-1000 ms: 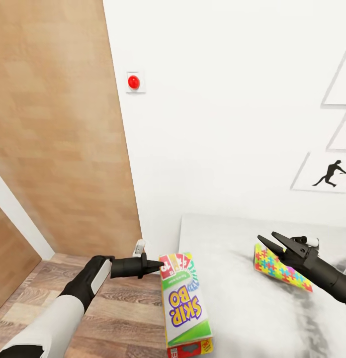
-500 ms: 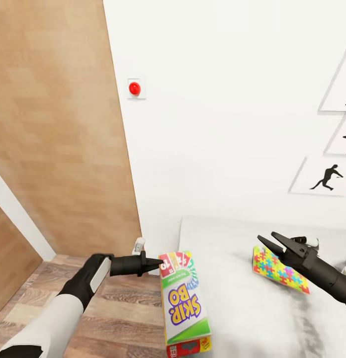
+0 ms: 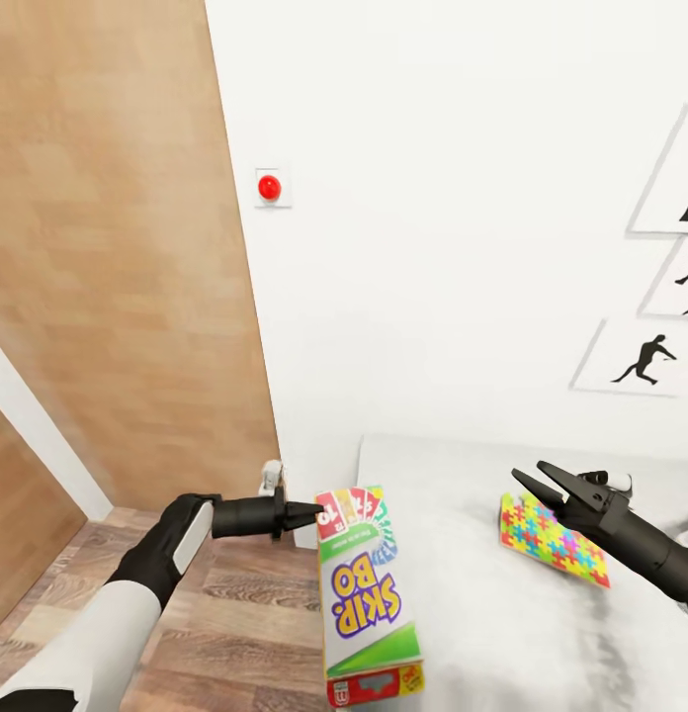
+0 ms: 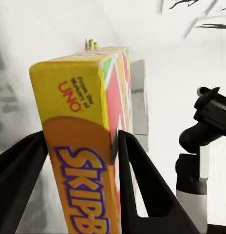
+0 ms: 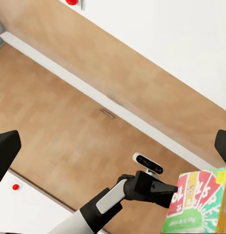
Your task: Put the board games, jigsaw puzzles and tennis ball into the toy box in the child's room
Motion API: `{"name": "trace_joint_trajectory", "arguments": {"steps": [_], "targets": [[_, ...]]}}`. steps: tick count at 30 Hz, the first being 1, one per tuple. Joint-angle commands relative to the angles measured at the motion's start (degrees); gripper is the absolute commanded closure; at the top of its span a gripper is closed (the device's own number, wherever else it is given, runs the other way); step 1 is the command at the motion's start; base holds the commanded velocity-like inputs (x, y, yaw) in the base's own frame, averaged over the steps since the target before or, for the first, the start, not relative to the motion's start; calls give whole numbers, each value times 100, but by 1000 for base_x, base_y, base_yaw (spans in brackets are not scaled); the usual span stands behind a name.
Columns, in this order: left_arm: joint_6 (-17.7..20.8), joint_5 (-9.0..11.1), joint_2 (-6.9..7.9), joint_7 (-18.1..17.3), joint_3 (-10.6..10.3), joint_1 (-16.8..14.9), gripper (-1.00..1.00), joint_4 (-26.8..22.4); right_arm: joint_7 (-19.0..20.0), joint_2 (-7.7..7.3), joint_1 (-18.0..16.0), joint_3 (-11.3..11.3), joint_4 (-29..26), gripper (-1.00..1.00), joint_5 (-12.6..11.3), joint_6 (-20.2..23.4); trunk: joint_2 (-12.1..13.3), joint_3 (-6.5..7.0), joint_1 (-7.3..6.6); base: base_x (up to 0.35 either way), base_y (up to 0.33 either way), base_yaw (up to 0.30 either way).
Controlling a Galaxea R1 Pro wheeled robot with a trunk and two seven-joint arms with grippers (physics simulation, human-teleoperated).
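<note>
Board game [image 3: 366, 593]: clamped in left gripper [image 3: 306, 512] over bed [image 3: 542, 633] edge, right gripper [image 3: 534, 479] wide above second game [image 3: 552, 539]; next, probably carrying to toy box.

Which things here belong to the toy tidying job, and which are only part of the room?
Job:
Skip-Bo box, held in left gripper
puzzle box on the bed, below the open right gripper

Room only:
red wall button
wall pictures
</note>
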Motion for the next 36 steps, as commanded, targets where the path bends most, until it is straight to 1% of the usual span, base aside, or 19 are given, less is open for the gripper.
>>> {"name": "trace_joint_trajectory", "arguments": {"steps": [1,2,4,6,7,9,10,11,13,14,16,19,24,29,36], "targets": [[12,-4,29,-116,-17,-4,100,-5,25,0,-5,-5,0,-100,18,19,37,12,-22,0,0,0],[13,-5,63,-211,-19,-4,100,-9,25,0,-5,-4,0,-100,18,19,78,30,-44,0,0,0],[17,-8,259,-574,-27,-4,100,-30,25,0,-5,-1,0,-100,18,19,158,66,-88,0,0,0],[18,-4,556,-942,-35,-5,100,-132,24,0,-5,1,5,-100,18,19,238,102,-132,0,0,0],[20,-3,640,-1048,-39,-5,100,-169,24,0,-5,1,6,-100,18,19,278,120,-154,0,0,0],[25,-2,995,-1553,-55,-4,100,-307,28,2,-5,1,8,-100,18,19,358,156,-198,0,0,0],[25,-4,1083,-1704,-58,-4,100,-332,29,3,-5,1,8,-100,18,19,398,174,-220,0,0,0],[25,-8,1253,-2017,-62,-4,100,-368,30,5,-5,5,8,-100,18,19,438,192,-242,0,0,0],[25,-15,1405,-2318,-65,-4,100,-391,31,6,-5,7,7,-100,18,19,519,228,-286,0,0,0],[25,-18,1541,-2534,-66,-4,100,-411,32,7,-5,8,6,-100,18,19,559,246,-308,0,0,0],[25,-10,1761,-2564,-62,-4,100,-450,31,8,-5,14,8,-100,18,13,639,281,-352,-58,0,0],[25,-3,1901,-2564,-43,-4,100,-487,-37,8,-5,29,3,-100,18,-18,759,335,-417,-182,0,0],[25,6,2002,-2564,-21,-6,100,-515,-395,20,-5,53,2,-100,12,-36,960,425,-527,-268,0,0],[25,9,2027,-2564,-10,-6,100,-519,-546,64,-5,61,2,-100,9,-39,1160,515,-637,-100,0,0],[25,12,2010,-2564,-8,-4,100,-520,-574,124,-5,56,0,-100,9,-40,1441,641,-791,-13,0,0]]}}
